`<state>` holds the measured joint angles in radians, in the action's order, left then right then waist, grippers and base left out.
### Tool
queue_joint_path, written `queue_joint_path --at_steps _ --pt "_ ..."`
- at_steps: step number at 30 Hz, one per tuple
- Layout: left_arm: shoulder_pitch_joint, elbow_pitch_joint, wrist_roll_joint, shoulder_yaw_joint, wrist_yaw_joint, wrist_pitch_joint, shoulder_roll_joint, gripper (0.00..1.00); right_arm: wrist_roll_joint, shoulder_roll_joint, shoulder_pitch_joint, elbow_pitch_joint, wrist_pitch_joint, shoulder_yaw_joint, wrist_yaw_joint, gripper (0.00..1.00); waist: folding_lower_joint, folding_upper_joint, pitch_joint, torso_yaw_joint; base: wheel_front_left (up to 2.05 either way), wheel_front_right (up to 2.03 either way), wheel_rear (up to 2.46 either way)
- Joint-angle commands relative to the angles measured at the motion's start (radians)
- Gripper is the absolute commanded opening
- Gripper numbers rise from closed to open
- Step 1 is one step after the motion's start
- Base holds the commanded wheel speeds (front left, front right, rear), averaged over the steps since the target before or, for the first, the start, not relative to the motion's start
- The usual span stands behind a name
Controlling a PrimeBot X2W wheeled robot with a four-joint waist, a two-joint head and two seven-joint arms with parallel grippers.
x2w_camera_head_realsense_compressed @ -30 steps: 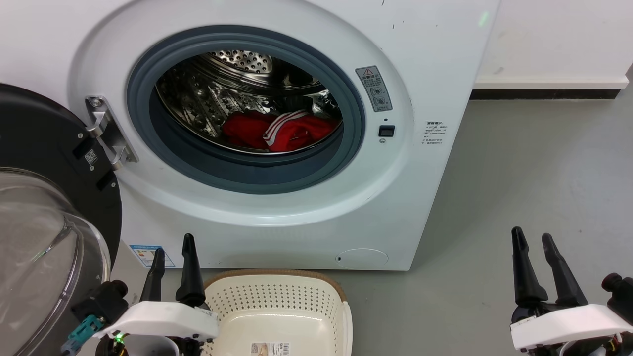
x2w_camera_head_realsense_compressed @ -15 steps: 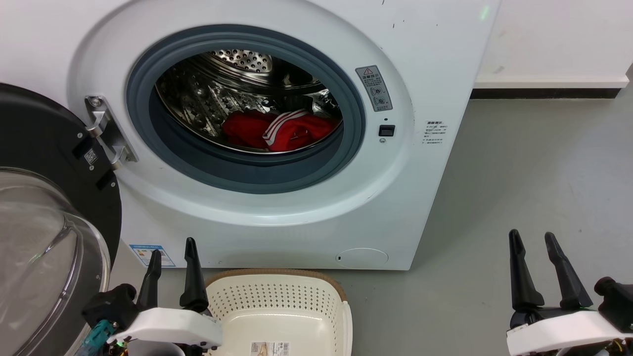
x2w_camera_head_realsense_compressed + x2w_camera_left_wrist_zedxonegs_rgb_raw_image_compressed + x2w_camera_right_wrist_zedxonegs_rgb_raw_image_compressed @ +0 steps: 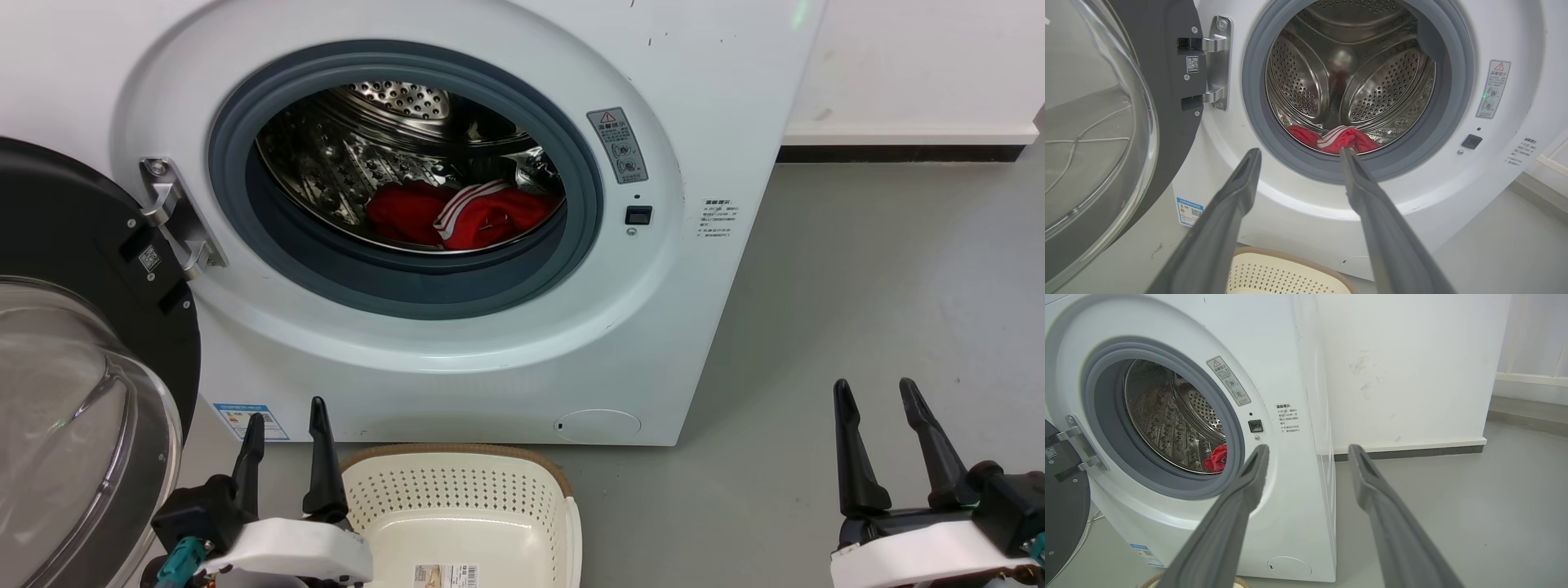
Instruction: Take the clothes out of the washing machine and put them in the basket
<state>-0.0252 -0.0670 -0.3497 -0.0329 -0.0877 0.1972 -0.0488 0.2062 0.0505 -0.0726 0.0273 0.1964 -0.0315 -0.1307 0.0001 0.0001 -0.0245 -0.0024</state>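
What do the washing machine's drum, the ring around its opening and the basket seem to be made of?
Drum: probably stainless steel; shiny, reflective, with punched holes. Ring: likely rubber; matte grey, no shine. Basket: apparently plastic; smooth cream walls with regular moulded holes, brown rim of unclear material.

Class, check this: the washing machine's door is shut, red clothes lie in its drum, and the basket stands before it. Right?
No: the washing machine's door is open, as the head view shows. The red clothes lie in its drum, and the basket stands before it.
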Motion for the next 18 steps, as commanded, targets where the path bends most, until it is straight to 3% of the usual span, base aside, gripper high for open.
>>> queue_joint_path --at_steps 1,18 --pt "-0.004 0.005 0.026 -0.004 0.003 0.011 -0.002 1.0 -0.026 0.0 -0.011 0.014 0.011 0.001 0.0 1.0 -0.0001 -0.0001 0.0 -0.001 0.0 0.0 0.0" --pt "-0.024 -0.024 0.125 -0.014 0.01 0.049 -0.002 1.0 -0.156 -0.001 -0.038 0.034 0.051 0.0 0.0 1.0 -0.0001 -0.0001 -0.001 -0.002 0.0 0.0 0.0"
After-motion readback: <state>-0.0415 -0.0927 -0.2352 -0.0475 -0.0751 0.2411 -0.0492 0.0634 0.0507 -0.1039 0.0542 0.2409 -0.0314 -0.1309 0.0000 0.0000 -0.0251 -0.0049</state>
